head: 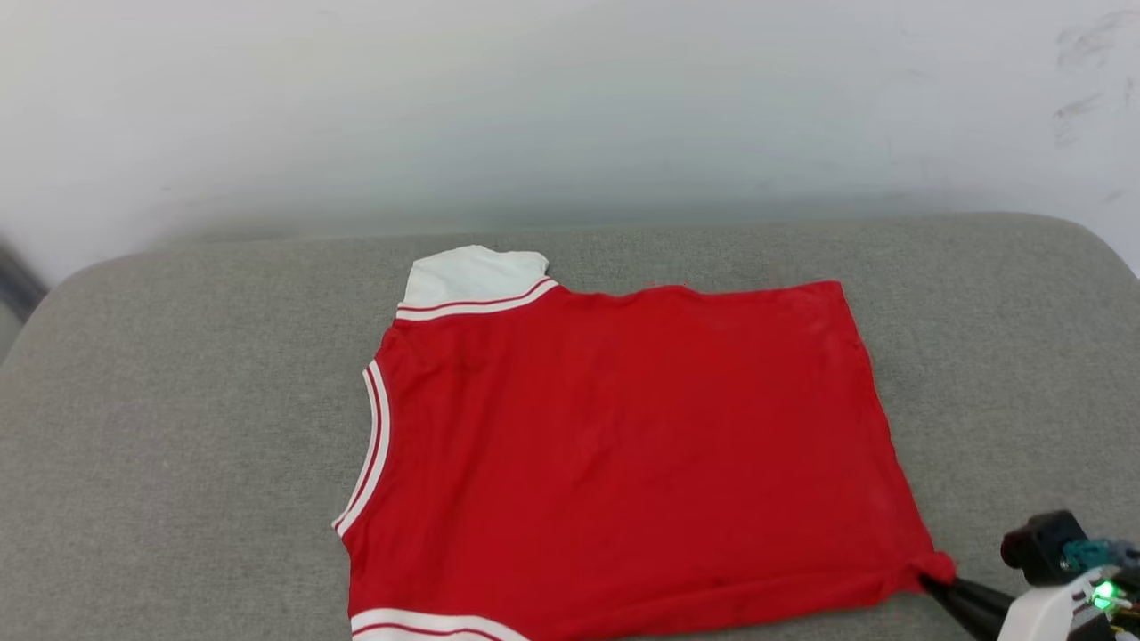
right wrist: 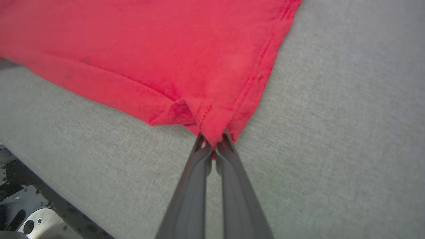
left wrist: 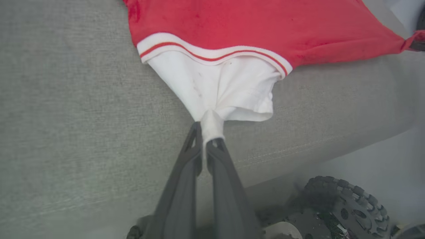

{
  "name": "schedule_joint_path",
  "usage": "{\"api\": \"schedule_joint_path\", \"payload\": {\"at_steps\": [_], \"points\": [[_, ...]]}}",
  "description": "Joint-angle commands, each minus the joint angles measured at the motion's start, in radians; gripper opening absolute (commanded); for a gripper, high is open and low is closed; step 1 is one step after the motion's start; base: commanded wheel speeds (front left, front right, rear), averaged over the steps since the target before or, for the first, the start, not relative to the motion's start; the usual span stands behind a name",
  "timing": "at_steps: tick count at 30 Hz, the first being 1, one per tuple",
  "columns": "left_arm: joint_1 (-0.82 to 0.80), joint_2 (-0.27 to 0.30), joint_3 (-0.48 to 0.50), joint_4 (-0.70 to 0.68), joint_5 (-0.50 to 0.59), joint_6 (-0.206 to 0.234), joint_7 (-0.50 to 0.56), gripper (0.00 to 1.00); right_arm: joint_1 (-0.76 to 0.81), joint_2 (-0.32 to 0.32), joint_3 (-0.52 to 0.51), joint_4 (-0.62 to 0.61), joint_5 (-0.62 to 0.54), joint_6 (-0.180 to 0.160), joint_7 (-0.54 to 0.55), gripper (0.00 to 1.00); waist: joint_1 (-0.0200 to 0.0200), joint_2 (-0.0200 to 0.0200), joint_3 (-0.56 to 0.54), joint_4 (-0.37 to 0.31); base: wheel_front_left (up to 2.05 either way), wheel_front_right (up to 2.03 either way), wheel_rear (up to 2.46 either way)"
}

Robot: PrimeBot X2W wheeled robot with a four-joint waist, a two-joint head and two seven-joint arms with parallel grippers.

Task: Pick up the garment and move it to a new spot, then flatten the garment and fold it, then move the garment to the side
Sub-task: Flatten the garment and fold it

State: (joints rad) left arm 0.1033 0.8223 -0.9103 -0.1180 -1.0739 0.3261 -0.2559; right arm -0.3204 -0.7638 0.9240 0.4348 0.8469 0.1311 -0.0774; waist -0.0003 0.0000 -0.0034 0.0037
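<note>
The red jersey (head: 623,445) is lying spread on the grey cushion (head: 178,401), and flattening looks to be the step in hand. The left tool (left wrist: 210,139) is pinching its white sleeve (left wrist: 225,89). The right tool (right wrist: 214,146) is gripping its hem corner (right wrist: 212,124). Next, both tools are likely carrying that edge across to fold.

Head cam above looking fwd-down, wrist cams close, sharing garment (head: 623,445)

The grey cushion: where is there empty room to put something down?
Widest bare patch: cushion left of the garment. Also free: the strip behind it by the wall, and right of the hem. Crowded: the near edge, where the left gripper and right gripper pinch it.
</note>
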Motion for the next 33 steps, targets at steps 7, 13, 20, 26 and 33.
{"api": "schedule_joint_path", "payload": {"at_steps": [7,13,20,26,33], "points": [[0.077,-0.008,-0.022,0.019,-0.009,0.005,-0.005,0.00,0.186,-0.049,-0.097,-0.138,0.002,-0.001,0.077,0.00,0.0003,0.0000,-0.012,0.006,0.00,0.00,0.00],[0.019,-0.009,0.008,0.037,0.032,-0.012,-0.008,0.00,0.244,-0.020,-0.208,-0.200,-0.045,-0.001,0.130,0.00,0.0003,0.0000,-0.006,0.008,0.00,0.00,0.00],[-0.133,0.024,0.055,0.032,0.113,-0.040,0.013,0.00,0.213,0.029,-0.342,-0.271,-0.115,-0.001,0.195,0.00,0.0003,0.0000,0.038,-0.001,0.00,0.00,0.00],[-0.302,0.024,0.080,0.044,0.159,-0.069,0.075,0.00,0.168,0.065,-0.417,-0.320,-0.165,-0.001,0.250,0.00,0.0003,0.0000,0.095,-0.017,0.00,0.00,0.00],[-0.475,0.002,0.097,0.129,0.194,-0.128,0.125,0.00,0.078,0.097,-0.451,-0.317,-0.182,-0.001,0.313,0.00,0.0003,0.0000,0.178,-0.046,0.00,0.00,0.00]]}}
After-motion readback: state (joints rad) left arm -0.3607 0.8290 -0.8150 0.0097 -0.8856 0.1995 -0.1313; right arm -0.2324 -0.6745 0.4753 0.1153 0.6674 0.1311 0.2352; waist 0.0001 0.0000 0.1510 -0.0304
